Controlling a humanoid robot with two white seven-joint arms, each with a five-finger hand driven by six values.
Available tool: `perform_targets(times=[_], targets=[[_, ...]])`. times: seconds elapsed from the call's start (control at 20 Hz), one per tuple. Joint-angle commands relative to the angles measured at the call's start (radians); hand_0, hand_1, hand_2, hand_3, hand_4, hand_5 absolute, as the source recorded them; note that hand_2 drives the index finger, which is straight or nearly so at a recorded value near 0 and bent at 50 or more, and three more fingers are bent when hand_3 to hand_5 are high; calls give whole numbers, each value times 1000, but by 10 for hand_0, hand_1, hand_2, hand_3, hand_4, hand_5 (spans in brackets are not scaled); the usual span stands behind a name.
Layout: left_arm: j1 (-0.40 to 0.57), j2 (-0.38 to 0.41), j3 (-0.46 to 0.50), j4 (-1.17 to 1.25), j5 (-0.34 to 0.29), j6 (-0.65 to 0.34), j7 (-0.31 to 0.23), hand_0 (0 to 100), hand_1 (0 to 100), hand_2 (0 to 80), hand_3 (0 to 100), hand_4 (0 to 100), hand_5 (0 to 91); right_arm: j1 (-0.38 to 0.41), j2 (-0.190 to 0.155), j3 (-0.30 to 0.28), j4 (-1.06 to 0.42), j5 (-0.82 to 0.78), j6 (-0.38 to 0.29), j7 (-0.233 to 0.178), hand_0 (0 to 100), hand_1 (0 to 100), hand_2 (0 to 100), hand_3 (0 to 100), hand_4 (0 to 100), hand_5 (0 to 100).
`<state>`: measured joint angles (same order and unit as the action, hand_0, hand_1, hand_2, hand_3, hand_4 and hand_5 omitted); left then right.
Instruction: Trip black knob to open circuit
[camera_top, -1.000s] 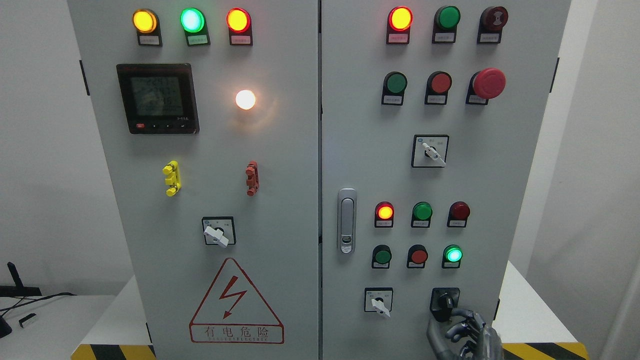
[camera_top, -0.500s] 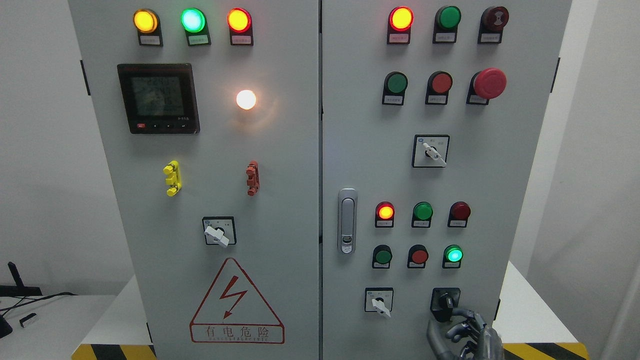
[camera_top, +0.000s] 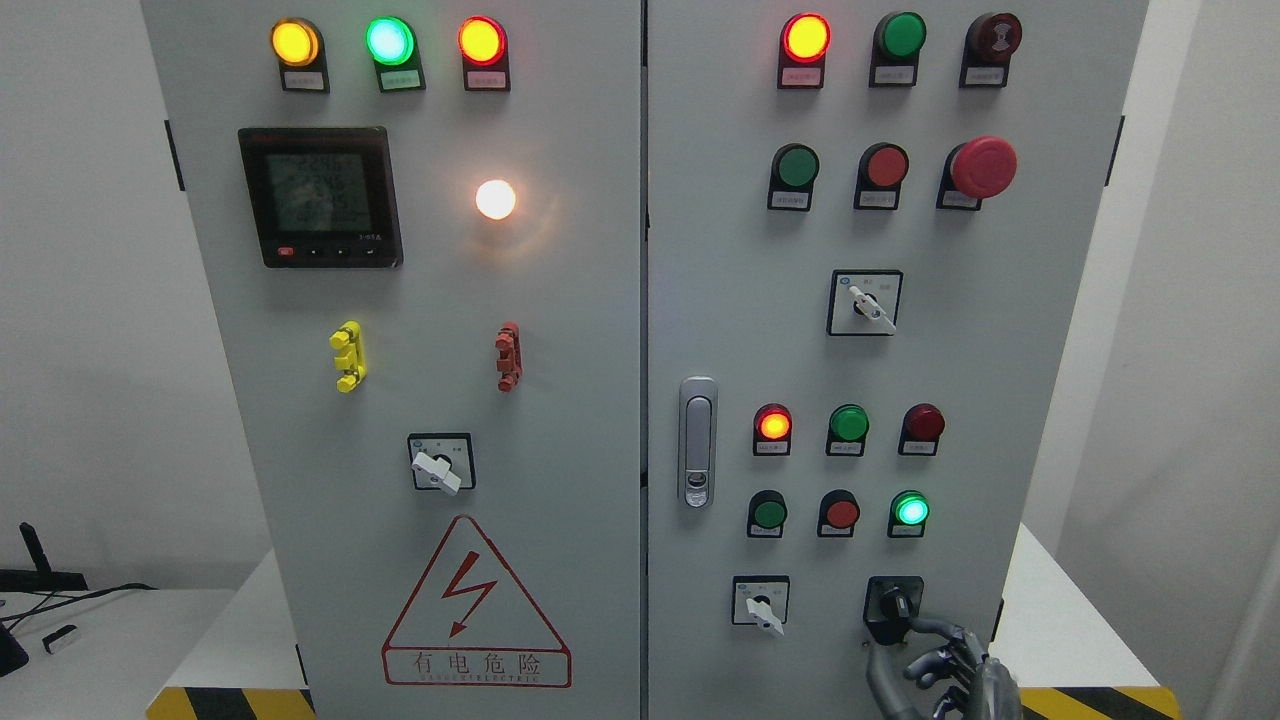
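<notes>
Now the right hand (camera_top: 940, 665) is at the bottom right of the cabinet (camera_top: 560, 330), its fingers (camera_top: 935, 627) curled and one fingertip touching the black knob (camera_top: 893, 603) — a real grip I cannot tell. The knob sits low on the right door, right of a white switch (camera_top: 762, 608) and under a lit green lamp (camera_top: 910, 509)

black knob (camera_top: 893, 603), lower right, lever tilted upper-left
</notes>
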<state>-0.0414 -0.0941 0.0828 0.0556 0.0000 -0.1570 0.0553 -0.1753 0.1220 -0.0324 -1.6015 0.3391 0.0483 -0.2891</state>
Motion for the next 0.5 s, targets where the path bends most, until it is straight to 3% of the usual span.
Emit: perform_targets(times=[0.0,0.1,0.2,0.3,0.35,0.45], targets=[[0,0,0,0,-31,1,0,120,389,0,0,0,0,34,-12,-26,-8,-3,-75,1,269,769,385,725,756,865],[0,1,0,1,-31,1,0,120,389,0,0,0,0,59,-15,-26,-11,-3,-146,2,282,757,343,681,703,805],[0,0,0,1,-31,1,0,120,389,0,0,0,0,91,-28,-27,-43,-6,-168,4,286,739,319,648,655,747],[0,-1,0,0,-31,1,0,120,389,0,0,0,0,122,-38,-27,-54,-9,-215,7,297,707,271,556,558,580],[0,0,0,0,-31,1,0,120,389,0,0,0,0,135,-41,-27,-54,-11,-269,10,299,702,268,551,551,575],[0,1,0,0,-31,1,0,120,389,0,0,0,0,168,-56,-29,-58,-14,-352,16,265,655,207,425,403,395]])
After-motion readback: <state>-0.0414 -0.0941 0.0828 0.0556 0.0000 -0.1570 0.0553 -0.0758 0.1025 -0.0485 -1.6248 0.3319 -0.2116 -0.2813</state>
